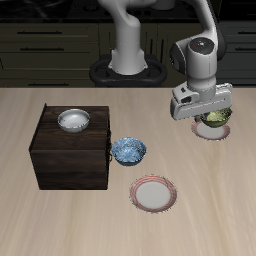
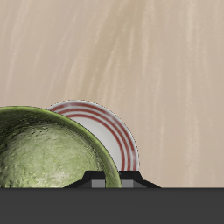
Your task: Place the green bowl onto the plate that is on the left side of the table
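Hovering at the right of the exterior frame, the fingers point(image 1: 213, 121) gripping the green bowl point(image 1: 216, 120) by its rim. Hanging right over the plate point(image 1: 212, 132), bowl covering only the back of it, much of the white centre and the pinkish-red front rim peeking out below. Cannot tell whether bowl and plate are touching. Sitting lower centre on the counter point(image 1: 40, 220): a second plate point(image 1: 154, 194), and just beside it a blue speckled bowl point(image 1: 128, 151). Resting on the dark wooden box point(image 1: 70, 160) at the left: a white-grey bowl point(image 1: 74, 120).

I see yellow-green glossy bowl point(image 1: 216, 120) over red-rimmed flat plate point(image 1: 212, 133) | blue speckled bowl point(image 1: 128, 150) beside dark wooden box point(image 1: 70, 160) | white-grey bowl point(image 1: 74, 120) on box | second red-rimmed plate point(image 1: 153, 194) nearer tabletop point(image 1: 40, 220) front
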Available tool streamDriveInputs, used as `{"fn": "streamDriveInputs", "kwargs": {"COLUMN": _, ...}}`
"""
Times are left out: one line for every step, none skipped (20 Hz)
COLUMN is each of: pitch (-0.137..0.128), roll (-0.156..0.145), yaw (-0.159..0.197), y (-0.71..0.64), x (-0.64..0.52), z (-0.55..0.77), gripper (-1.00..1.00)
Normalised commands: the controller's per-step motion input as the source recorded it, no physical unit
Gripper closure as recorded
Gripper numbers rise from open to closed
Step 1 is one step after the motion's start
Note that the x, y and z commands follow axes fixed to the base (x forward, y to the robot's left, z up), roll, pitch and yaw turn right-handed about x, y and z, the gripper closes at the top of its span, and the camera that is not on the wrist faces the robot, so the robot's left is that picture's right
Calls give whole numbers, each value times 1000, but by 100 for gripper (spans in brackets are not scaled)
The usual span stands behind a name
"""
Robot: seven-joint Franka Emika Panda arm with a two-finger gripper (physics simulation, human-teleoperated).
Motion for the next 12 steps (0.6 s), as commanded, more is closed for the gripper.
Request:
{"fn": "streamDriveInputs", "kwargs": {"pitch": -13, "roll": -47, "yaw": 36, "y": -135, "x": 1, "z": -178, "gripper": 100}}
{"fn": "streamDriveInputs", "kwargs": {"pitch": 35, "roll": 19, "yaw": 27, "y": -1, "x": 32, "z": -233, "gripper": 100}}
{"fn": "streamDriveInputs", "kwargs": {"pitch": 22, "roll": -4, "yaw": 23, "y": -34, "x": -2, "z": -183, "gripper": 100}}
{"fn": "streamDriveInputs", "kwargs": {"pitch": 24, "roll": -23, "yaw": 52, "y": -2, "x": 13, "z": -264, "gripper": 100}}
{"fn": "streamDriveInputs", "kwargs": {"pitch": 54, "roll": 8, "yaw": -9, "y": -28, "x": -1, "z": -219, "gripper": 100}}
{"fn": "streamDriveInputs", "kwargs": {"pitch": 21, "roll": -8, "yaw": 24, "y": -5, "x": -62, "z": -166, "gripper": 100}}
{"fn": "streamDriveInputs", "kwargs": {"pitch": 125, "roll": 33, "yaw": 61, "y": 102, "x": -99, "z": -771, "gripper": 100}}
{"fn": "streamDriveInputs", "kwargs": {"pitch": 29, "roll": 16, "yaw": 115, "y": 157, "x": -136, "z": -402, "gripper": 100}}
{"fn": "streamDriveInputs", "kwargs": {"pitch": 48, "roll": 22, "yaw": -9, "y": 35, "x": -117, "z": -289, "gripper": 100}}
{"fn": "streamDriveInputs", "kwargs": {"pitch": 66, "roll": 13, "yaw": 10, "y": 40, "x": -75, "z": -333, "gripper": 100}}
{"fn": "streamDriveInputs", "kwargs": {"pitch": 43, "roll": 8, "yaw": 15, "y": 51, "x": -59, "z": -254, "gripper": 100}}
{"fn": "streamDriveInputs", "kwargs": {"pitch": 35, "roll": -7, "yaw": 95, "y": 67, "x": -241, "z": -536, "gripper": 100}}
